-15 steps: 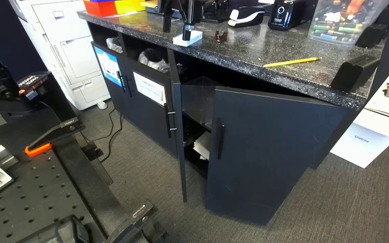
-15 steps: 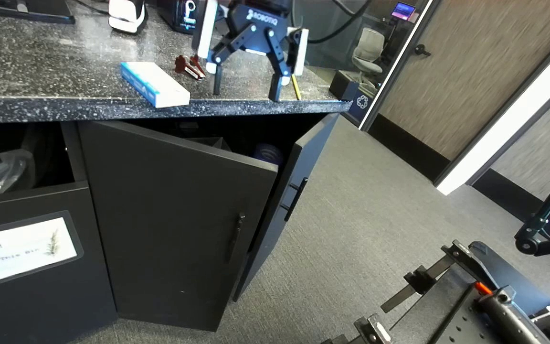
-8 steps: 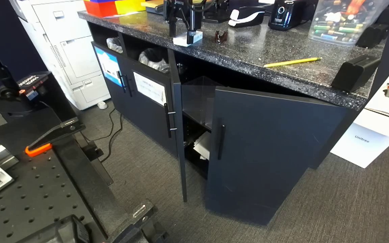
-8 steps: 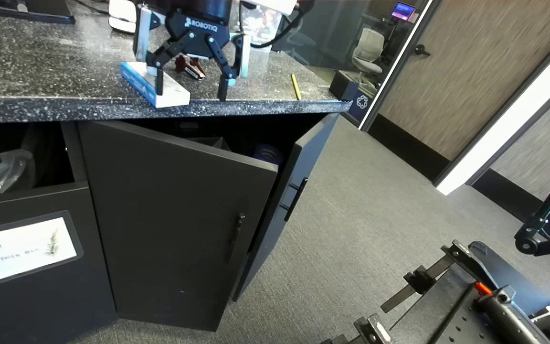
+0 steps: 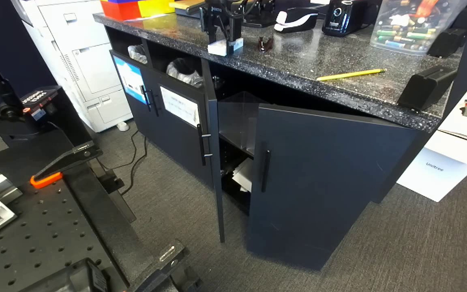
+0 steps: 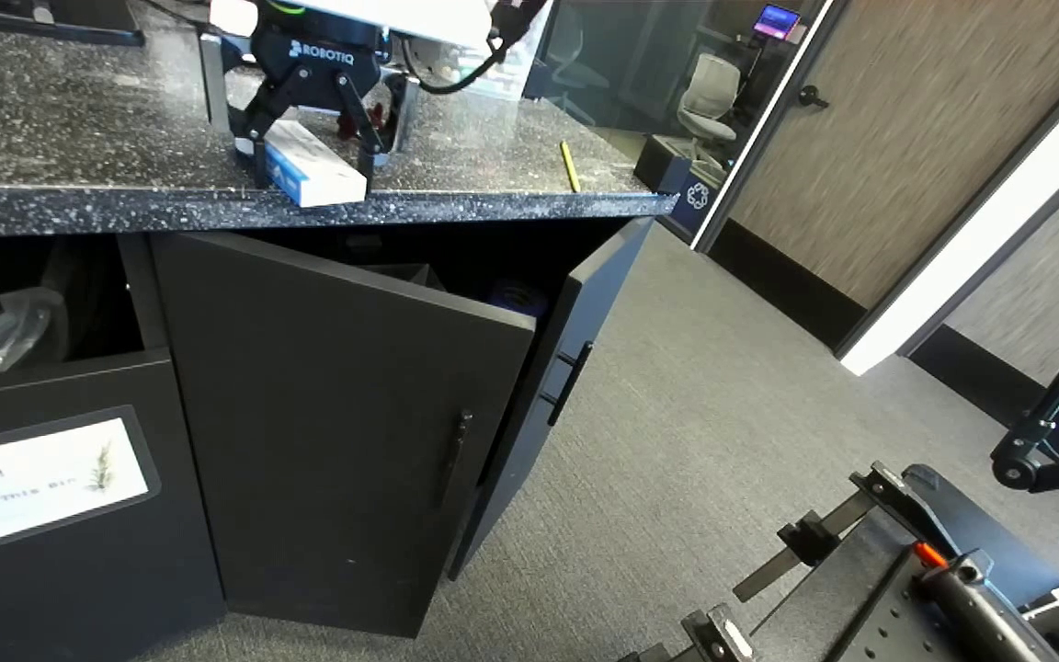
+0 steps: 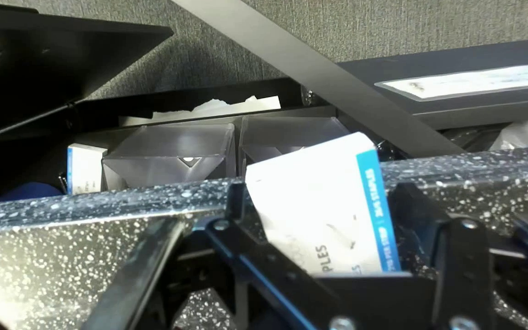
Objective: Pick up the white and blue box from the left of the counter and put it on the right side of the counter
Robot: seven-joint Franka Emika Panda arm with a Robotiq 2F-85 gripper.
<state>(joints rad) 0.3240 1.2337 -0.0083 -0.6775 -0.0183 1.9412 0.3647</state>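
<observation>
The white and blue box lies flat at the front edge of the dark speckled counter. It also shows in an exterior view and in the wrist view, its blue strip toward the right finger. My gripper is open and low over the box, one finger on each side of it. In the wrist view, narrow gaps show between the fingers and the box's sides. The box's rear part is hidden behind the gripper's body.
A dark red staple remover lies close beside the gripper. A yellow pencil, black blocks and a clear bin of batteries are farther along the counter. A black and white stapler stands behind. Cabinet doors hang open below.
My gripper has moved across the counter from the pencil's side to the box and lowered, so its fingers now straddle the box. The box has not moved.
</observation>
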